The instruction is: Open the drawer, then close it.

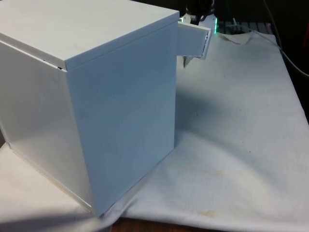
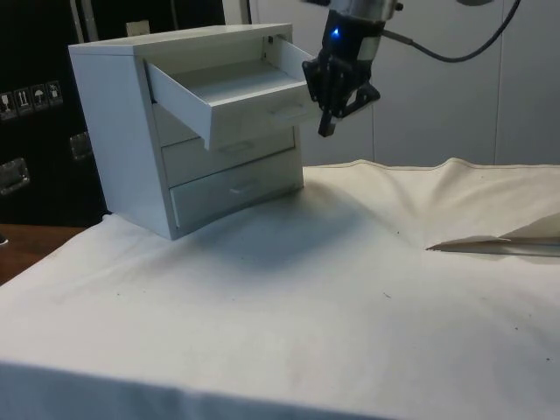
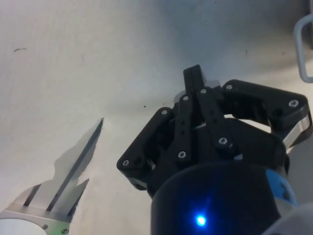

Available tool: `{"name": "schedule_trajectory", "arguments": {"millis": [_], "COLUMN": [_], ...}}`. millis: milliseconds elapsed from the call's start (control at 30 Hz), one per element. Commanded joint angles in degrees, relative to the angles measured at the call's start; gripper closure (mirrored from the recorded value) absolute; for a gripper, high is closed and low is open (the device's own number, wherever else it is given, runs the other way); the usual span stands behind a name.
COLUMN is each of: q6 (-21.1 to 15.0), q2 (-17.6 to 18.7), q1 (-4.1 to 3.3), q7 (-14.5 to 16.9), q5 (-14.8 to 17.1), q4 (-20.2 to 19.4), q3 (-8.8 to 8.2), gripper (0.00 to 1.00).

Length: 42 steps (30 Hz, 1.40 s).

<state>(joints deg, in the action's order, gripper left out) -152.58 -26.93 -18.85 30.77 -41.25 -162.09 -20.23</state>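
Observation:
A white chest of four drawers (image 2: 131, 131) stands on the cloth, with its plain back and side (image 1: 120, 111) turned to the front view. The top drawer (image 2: 227, 92) is pulled well out, and its front panel (image 1: 195, 41) juts past the chest's far corner. My black gripper (image 2: 326, 129) hangs just beside the open drawer's front, tips pointing down and a little below the panel. In the wrist view its fingers (image 3: 193, 81) are pressed together with nothing between them. A pale drawer handle (image 3: 302, 49) lies off to one side of the gripper, apart from it.
The three lower drawers (image 2: 232, 175) are closed. The white cloth (image 2: 350, 289) spreads out before the chest, with a raised fold (image 2: 490, 243) at the side view's right. A black cable (image 2: 446, 52) runs off from the wrist.

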Motion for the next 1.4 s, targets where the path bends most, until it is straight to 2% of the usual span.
{"name": "schedule_trajectory", "arguments": {"millis": [0, 167, 200, 233, 467, 500, 533, 600, 800, 833, 867, 1067, 1100, 1133, 1167, 1300, 1333, 1367], "q6": [-0.4, -0.1, 0.1, 0.0, 1.0, 0.8, 1.0, 1.4, 2.3, 2.1, 2.4, 3.5, 3.3, 3.6, 3.8, 4.2, 4.0, 4.2], "q2": [0.7, 2.0, 1.9, 2.2, 3.6, 3.4, 3.7, 4.1, 4.9, 4.6, 5.0, 5.7, 5.5, 5.7, 5.9, 6.2, 6.0, 6.3], "q1": [0.46, 0.52, 0.0, 0.52, 0.74, 0.17, 0.8, 0.97, 1.03, 0.46, 1.03, 1.2, 0.57, 1.2, 1.26, 1.26, 0.57, 1.26], "q7": [-0.5, -0.3, 0.0, -0.3, 0.1, 0.6, 0.2, 0.5, 0.8, 1.1, 0.9, 0.6, 1.3, 0.5, 0.3, -0.3, 0.6, -0.5], "q5": [-0.7, -0.7, 0.0, -0.8, -1.1, 0.0, -1.1, -1.3, -1.9, -0.9, -2.1, -3.3, -2.0, -3.4, -3.7, -4.8, -3.5, -5.1], "q4": [0.6, 1.8, 1.5, 1.9, 3.7, 3.4, 4.0, 4.5, 5.7, 5.3, 6.0, 7.1, 6.8, 7.2, 7.5, 8.0, 7.5, 8.1], "q3": [0.23, 0.23, 0.0, 0.17, 0.11, -0.23, 0.17, 0.11, -0.23, -0.52, -0.23, -0.23, -0.63, -0.17, -0.11, -0.06, -0.63, -0.06], "gripper": [1.0, 1.0, 1.0, 1.0, 1.0, 1.0, 1.0, 1.0, 1.0, 1.0, 1.0, 1.0, 1.0, 1.0, 1.0, 1.0, 1.0, 1.0]}}
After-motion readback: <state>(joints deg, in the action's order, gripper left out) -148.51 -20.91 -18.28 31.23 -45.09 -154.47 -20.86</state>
